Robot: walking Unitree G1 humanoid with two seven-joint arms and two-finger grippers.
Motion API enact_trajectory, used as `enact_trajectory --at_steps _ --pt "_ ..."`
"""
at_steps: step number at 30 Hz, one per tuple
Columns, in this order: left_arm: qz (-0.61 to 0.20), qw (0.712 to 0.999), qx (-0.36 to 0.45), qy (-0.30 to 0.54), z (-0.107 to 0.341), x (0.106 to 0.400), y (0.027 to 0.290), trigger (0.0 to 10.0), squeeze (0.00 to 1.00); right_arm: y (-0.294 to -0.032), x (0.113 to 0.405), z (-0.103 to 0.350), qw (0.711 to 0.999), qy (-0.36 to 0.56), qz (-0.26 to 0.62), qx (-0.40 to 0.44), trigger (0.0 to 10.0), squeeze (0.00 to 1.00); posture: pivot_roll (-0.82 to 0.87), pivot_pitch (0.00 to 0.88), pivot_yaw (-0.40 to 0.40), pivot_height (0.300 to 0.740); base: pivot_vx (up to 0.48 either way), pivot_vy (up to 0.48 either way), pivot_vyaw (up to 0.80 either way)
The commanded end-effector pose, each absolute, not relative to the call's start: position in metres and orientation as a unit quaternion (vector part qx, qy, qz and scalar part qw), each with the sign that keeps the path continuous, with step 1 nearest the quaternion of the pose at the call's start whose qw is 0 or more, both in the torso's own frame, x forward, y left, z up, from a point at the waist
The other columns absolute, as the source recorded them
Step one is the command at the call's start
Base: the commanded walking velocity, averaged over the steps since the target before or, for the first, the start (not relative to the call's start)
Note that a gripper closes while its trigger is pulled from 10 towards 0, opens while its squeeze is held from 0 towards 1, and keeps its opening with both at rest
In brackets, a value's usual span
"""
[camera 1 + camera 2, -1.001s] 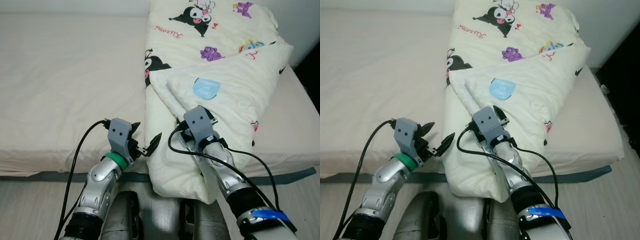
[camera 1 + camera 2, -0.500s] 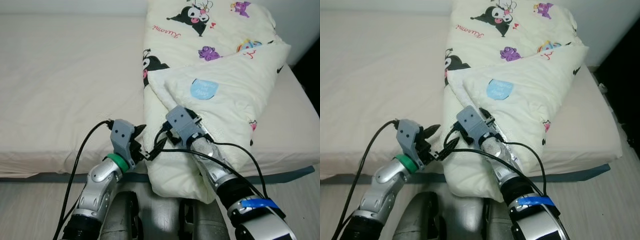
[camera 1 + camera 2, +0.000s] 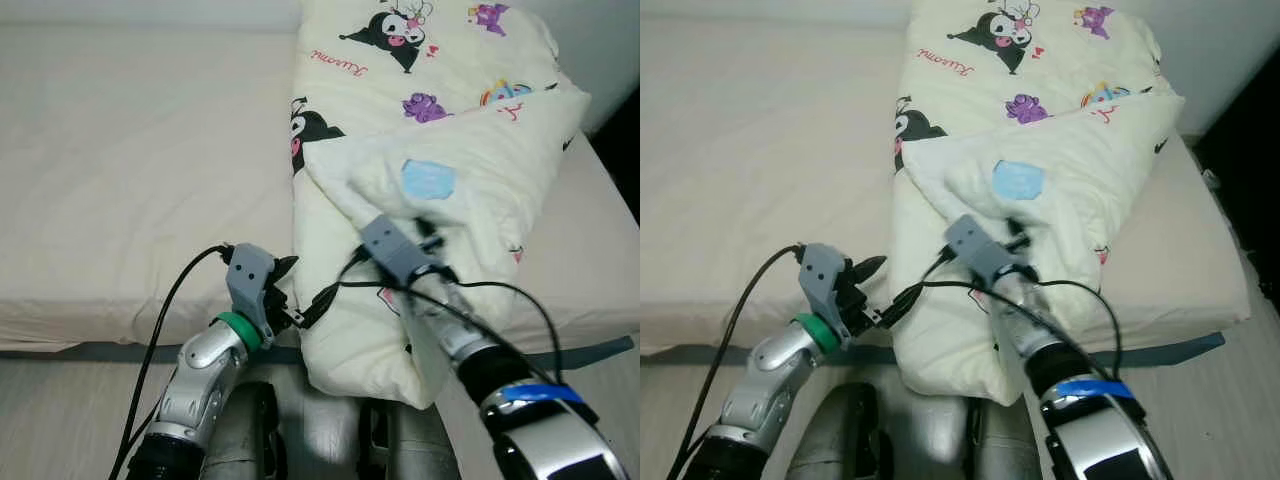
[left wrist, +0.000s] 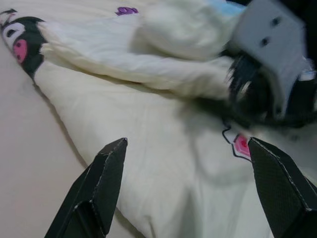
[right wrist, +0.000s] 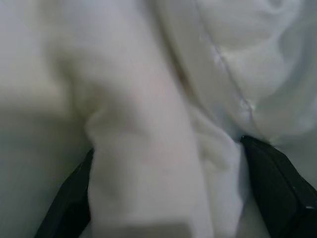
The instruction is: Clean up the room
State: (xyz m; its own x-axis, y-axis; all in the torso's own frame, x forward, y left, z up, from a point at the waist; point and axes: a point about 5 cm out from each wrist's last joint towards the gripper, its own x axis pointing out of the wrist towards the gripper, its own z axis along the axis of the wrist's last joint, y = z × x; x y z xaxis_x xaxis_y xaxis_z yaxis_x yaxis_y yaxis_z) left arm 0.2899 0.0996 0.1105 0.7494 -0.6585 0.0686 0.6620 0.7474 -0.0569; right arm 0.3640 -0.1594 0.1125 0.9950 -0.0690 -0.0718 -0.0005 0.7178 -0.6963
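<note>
On the bed (image 3: 120, 150), the cartoon-print quilt (image 3: 400, 310) lay part-folded on its right half, one end overhanging the near edge, with the right gripper (image 5: 168, 198) open around a fold and the left gripper (image 4: 188, 183) spread wide beside it; folding appeared unfinished.

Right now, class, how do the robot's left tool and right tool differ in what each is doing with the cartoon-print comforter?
The left tool hangs open at the folded cartoon-print comforter's near left edge, gripping nothing; the right tool has a thick fold of that comforter between its fingers. The left tool sits low by the mattress edge; the right tool reaches further up onto the comforter. Both have two long black fingers.
</note>
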Motion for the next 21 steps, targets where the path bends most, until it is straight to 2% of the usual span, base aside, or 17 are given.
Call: enact_trajectory --at_steps 1,5,9,12,21 --pt "-0.356 0.933 -0.039 -0.019 0.109 0.288 0.099 10.0 0.00 -0.179 0.359 0.112 0.926 0.045 -0.076 -0.366 10.0 0.00 -0.03 0.211 0.047 0.620 0.000 0.000 0.00" --pt "-0.358 0.933 -0.036 -0.018 0.109 0.287 0.098 10.0 0.00 -0.191 0.347 0.112 0.940 0.031 -0.134 -0.311 10.0 0.00 -0.03 0.208 0.047 0.620 0.000 0.000 0.00" --pt "-0.361 0.932 -0.032 -0.018 0.109 0.287 0.098 10.0 0.00 -0.202 0.335 0.112 0.941 0.011 -0.185 -0.283 10.0 0.00 -0.02 0.206 0.047 0.620 0.000 0.000 0.00" --pt "-0.366 0.930 -0.028 -0.016 0.109 0.286 0.099 10.0 0.00 -0.218 0.304 0.101 0.934 -0.007 -0.263 -0.243 10.0 0.00 -0.02 0.202 0.049 0.620 0.000 0.000 0.00" --pt "-0.371 0.928 -0.026 -0.017 0.110 0.284 0.101 10.0 0.00 -0.229 0.266 0.085 0.927 -0.017 -0.323 -0.188 10.0 0.00 0.00 0.191 0.048 0.620 0.000 0.000 0.00"
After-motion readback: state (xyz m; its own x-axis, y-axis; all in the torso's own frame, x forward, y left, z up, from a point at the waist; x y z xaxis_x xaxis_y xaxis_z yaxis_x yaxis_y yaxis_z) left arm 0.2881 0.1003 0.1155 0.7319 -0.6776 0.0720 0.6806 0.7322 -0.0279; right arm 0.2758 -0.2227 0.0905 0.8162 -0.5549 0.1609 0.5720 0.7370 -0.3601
